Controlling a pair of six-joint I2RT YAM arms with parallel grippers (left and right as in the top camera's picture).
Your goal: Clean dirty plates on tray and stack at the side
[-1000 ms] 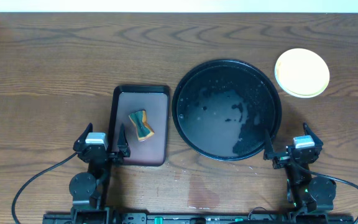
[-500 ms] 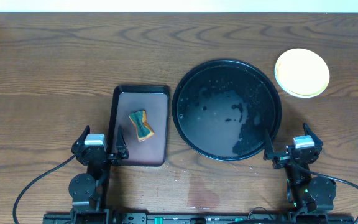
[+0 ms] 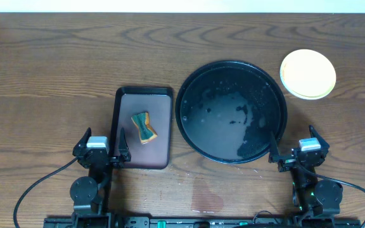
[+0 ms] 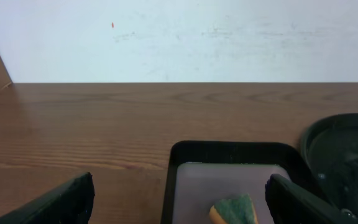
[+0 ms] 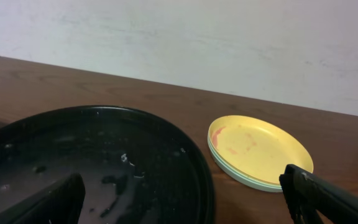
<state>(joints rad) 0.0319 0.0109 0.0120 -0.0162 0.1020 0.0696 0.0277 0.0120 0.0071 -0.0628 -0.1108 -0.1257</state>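
The round black tray (image 3: 189, 136) sits in the middle of the table, wet and with no plates on it; it also shows in the right wrist view (image 5: 185, 162) and at the edge of the left wrist view (image 4: 319, 134). The plates (image 3: 307, 74) are stacked to its right, pale yellow on top. In the right wrist view the stack (image 5: 260, 149) shows a faint reddish smear on the yellow plate and light blue rims beneath. My left gripper (image 3: 104, 152) is open and empty near the front edge. My right gripper (image 3: 298, 154) is open and empty at the tray's front right.
A dark brown rectangular tray (image 3: 160, 126) lies left of the black tray and holds a green and orange sponge (image 3: 143, 126), also seen in the left wrist view (image 4: 235, 209). A wet patch (image 3: 208, 199) marks the table near the front edge.
The left gripper shifted slightly between the earliest frame and now. Nothing else moved.
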